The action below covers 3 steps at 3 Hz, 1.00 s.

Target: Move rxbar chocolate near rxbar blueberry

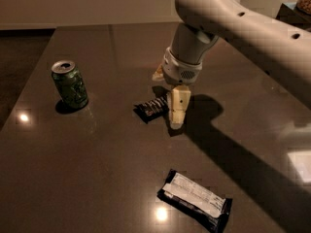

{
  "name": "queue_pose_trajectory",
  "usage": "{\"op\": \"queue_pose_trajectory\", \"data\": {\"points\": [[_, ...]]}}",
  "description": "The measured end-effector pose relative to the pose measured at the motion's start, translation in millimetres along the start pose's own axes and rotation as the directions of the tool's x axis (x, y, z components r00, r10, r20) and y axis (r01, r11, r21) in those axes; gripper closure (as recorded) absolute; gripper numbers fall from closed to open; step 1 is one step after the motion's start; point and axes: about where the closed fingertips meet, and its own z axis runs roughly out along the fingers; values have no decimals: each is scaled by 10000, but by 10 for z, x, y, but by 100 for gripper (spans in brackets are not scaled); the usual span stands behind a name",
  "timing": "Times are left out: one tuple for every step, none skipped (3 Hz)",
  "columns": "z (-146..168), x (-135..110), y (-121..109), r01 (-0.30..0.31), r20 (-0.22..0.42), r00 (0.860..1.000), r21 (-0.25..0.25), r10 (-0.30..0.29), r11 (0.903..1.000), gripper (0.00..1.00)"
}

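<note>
The rxbar chocolate, a small black bar with white lettering, lies at the table's middle. My gripper hangs from the white arm and is down at the bar's right end. It is open, and one cream finger stands in front of that end and hides it. The rxbar blueberry, a dark bar with a large white panel, lies near the front edge, well below the gripper and apart from the chocolate bar.
A green soda can stands upright at the left of the dark table. The arm casts a wide shadow to the right. The table's far edge meets a pale wall.
</note>
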Motion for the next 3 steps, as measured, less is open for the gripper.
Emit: {"op": "queue_pose_trajectory", "data": {"points": [[-7,-71,4,180,120,9998,-200,-177,9996,26],[-57,-72,50,259,229,9994,-439,-249,9987,57],[-70,-51,82,264,233,9994,-551,-252,9981,78]]}}
